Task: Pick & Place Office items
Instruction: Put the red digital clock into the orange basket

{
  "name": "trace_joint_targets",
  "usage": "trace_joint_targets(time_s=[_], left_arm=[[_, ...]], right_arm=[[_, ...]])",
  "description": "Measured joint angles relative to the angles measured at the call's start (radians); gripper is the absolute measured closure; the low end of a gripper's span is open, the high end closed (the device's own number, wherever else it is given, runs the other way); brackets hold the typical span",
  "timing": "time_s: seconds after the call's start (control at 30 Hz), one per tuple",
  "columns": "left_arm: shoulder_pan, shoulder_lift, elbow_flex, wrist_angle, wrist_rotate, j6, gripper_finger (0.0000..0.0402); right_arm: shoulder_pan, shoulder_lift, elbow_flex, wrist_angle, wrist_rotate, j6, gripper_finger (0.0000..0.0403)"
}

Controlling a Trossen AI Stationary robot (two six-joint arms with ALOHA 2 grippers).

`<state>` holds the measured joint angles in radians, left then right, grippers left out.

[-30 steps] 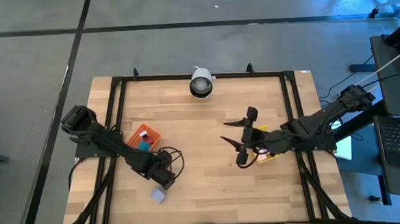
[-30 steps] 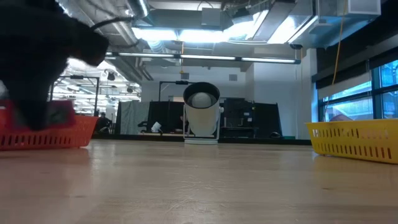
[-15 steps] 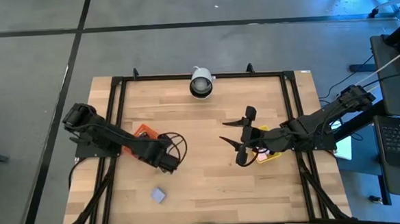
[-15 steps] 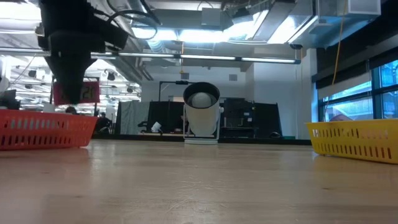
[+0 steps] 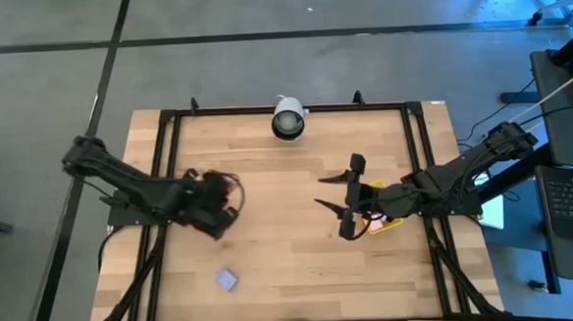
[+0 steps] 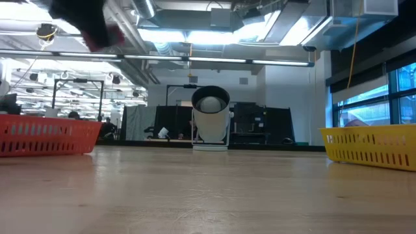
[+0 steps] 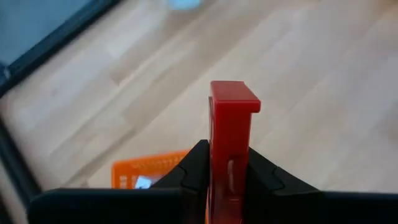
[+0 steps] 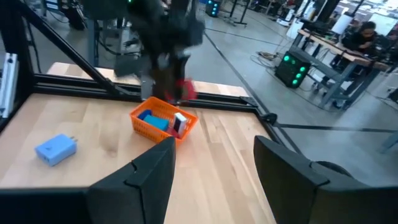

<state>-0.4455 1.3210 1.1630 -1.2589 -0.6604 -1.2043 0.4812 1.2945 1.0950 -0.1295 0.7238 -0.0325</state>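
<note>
Fingers (image 7: 186, 171) of left gripper (image 7: 227, 177) pinch red block (image 7: 231, 137) btwn them.

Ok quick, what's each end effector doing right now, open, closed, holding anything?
Left end effector: closed on a red block, lifted above the orange tray.
Right end effector: open, holding nothing, over the table's right side.

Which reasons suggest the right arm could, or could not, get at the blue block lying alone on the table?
Probably yes: the right end effector is open and empty, and bare table lies between it and the blue block.
</note>
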Motion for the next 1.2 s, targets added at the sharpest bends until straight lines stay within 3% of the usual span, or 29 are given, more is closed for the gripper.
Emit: trace_joint_targets(time_s=[0.1,0.27,0.4,0.63,1.2], left_arm=[[-0.048,-0.104,-0.028,-0.01,-0.048,-0.049,0.035],[-0.106,-0.215,-0.127,-0.088,-0.014,-0.238,0.035],[-0.141,-0.253,-0.221,-0.087,-0.003,-0.295,0.035],[-0.2,-0.279,-0.357,-0.048,-0.03,-0.329,0.035],[-0.207,-0.278,-0.557,0.221,0.143,-0.401,0.035]], right_arm=[[0.0,0.0,0.0,0.0,-0.003,0.01,0.0186],[0.0,0.0,0.0,0.004,-0.004,0.011,0.0186],[0.007,0.0,0.0,0.022,-0.006,0.014,0.0186],[0.013,0.0,0.0,0.026,-0.007,0.014,0.0186],[0.013,0.0,0.0,0.044,-0.007,0.013,0.0186]])
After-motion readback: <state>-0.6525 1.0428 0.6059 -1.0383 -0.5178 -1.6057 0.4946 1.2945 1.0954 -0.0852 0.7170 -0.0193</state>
